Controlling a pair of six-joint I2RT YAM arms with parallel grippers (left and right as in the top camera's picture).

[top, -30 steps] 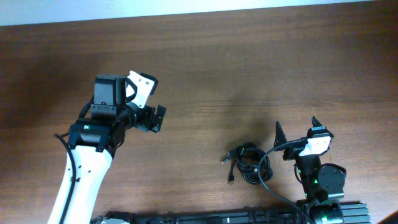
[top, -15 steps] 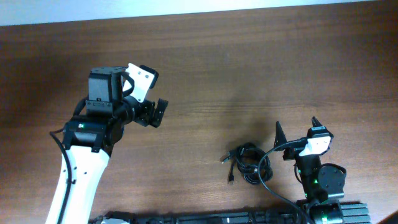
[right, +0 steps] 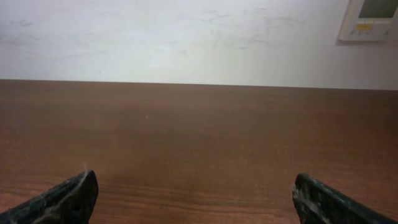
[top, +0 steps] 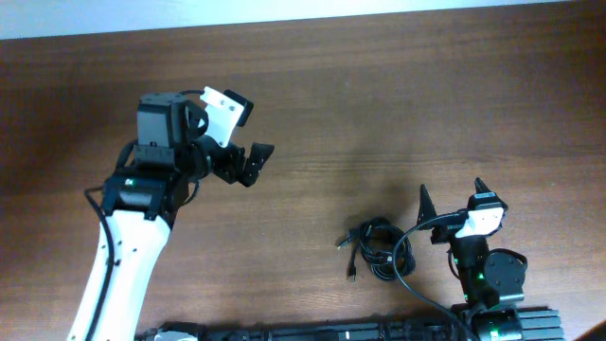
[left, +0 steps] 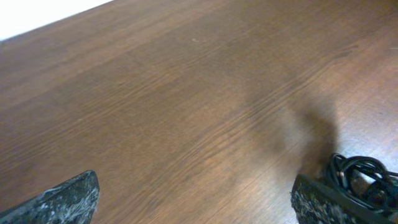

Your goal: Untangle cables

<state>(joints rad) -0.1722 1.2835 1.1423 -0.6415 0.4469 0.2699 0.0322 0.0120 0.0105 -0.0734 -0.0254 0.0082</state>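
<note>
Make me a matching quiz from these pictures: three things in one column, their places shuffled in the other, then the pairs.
1. left black two-finger hand
2. right black two-finger hand
3. tangled bundle of thin black cables

A. lying in a heap on the brown wooden table
B. open, far left of the cables
C. open, just right of the cables

Pairs: 1-B, 2-C, 3-A

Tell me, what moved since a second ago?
The left gripper swung a little to the right and farther out over the table, open and holding nothing. The cables lie in the same bundle, and the right gripper stayed open near them.
</note>
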